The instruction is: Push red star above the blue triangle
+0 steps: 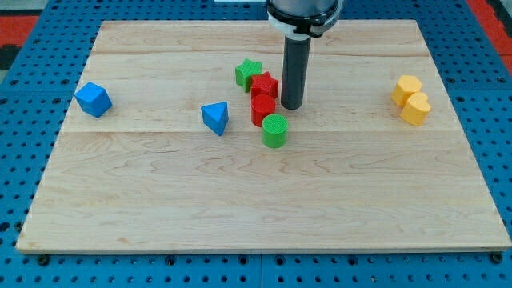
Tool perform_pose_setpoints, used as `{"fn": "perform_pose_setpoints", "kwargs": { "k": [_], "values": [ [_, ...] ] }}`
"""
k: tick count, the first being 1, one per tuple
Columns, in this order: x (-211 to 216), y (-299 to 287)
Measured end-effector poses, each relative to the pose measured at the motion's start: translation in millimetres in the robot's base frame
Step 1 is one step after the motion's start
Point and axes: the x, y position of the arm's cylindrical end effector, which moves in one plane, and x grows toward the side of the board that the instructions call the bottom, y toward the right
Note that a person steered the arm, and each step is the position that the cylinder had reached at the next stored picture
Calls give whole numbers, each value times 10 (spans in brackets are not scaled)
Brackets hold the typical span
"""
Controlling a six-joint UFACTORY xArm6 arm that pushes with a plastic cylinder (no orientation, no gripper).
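Note:
The red star (265, 84) lies near the board's middle, towards the view's top, touching a green star (249, 73) on its upper left and a red cylinder-like block (262, 110) below it. The blue triangle (215, 118) lies to the lower left of the red star, apart from it. My tip (291, 106) rests on the board just right of the red blocks, close to the red star's right side; whether it touches is unclear.
A green cylinder (275, 130) sits just below the red blocks. A blue cube-like block (94, 99) lies at the view's left. Two yellow blocks (407, 89) (415, 109) sit together at the view's right. The wooden board (256, 216) lies on a blue pegboard.

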Motion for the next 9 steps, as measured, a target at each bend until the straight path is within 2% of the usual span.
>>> {"fn": "perform_pose_setpoints", "kwargs": {
  "k": [3, 5, 6, 7, 8, 9],
  "values": [
    [-313, 103],
    [-214, -491],
    [-390, -405],
    [-397, -784],
    [-170, -1294],
    [-106, -1331]
  ]
}}
